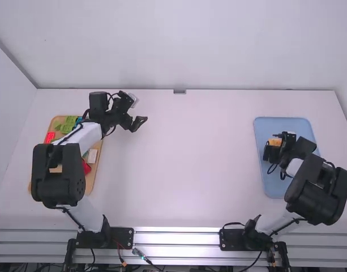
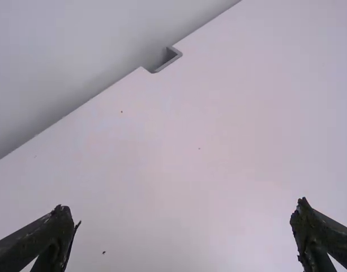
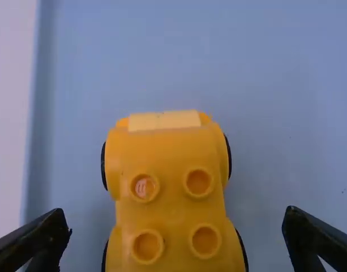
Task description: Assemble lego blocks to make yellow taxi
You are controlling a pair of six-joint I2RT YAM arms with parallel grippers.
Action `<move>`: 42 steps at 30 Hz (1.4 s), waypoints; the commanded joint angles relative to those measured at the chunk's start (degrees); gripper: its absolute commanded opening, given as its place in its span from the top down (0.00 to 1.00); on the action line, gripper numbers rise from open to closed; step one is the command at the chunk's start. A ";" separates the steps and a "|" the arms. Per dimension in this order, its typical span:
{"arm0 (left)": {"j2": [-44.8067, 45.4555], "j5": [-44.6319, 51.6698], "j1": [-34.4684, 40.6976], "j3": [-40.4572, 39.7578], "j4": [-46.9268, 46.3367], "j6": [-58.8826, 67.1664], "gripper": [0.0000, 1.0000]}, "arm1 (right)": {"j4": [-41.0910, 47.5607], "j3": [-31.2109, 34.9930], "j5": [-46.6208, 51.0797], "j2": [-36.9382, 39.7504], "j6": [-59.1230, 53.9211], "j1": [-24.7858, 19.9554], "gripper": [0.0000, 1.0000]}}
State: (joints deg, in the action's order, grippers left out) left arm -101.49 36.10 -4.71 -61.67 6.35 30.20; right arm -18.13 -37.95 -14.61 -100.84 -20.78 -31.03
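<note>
Over on the right, the yellow car [image 3: 170, 192] sits on the blue tray [image 1: 270, 184], between the right gripper's [image 1: 274, 144] spread fingertips, touching neither; far left, the left gripper [image 1: 138, 111] gapes, its arm crossing the tan tray [image 1: 94, 177].

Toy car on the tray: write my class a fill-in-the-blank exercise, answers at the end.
The toy car rests on a tray whose colour is ____.
In the right wrist view, the car shows ____ round studs.
The right gripper is not shut but ____.

Missing words: blue; four; open.
</note>
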 commanded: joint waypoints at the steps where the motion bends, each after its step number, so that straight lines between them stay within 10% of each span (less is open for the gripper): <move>1: 1.42 0.26 0.20 0.24 0.22 -4.04 0.01 | 1.84 -0.02 0.68 4.63 2.40 0.13 0.01; 22: 14.12 -46.27 13.31 -0.94 -11.32 -28.33 0.01 | 40.15 -16.50 10.10 29.68 10.43 19.10 0.01; 32: 23.01 -44.62 14.30 1.74 -17.08 -30.20 0.06 | 41.03 -13.79 12.68 33.18 13.20 29.86 0.06; 42: 30.64 -36.99 6.67 9.37 -9.45 -30.20 0.19 | 33.04 -5.81 14.61 41.16 20.78 31.03 0.20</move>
State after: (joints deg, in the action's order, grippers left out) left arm -73.49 -3.81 3.33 -53.56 -3.75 0.36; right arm 15.53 -45.36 -0.69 -61.47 -3.05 -0.01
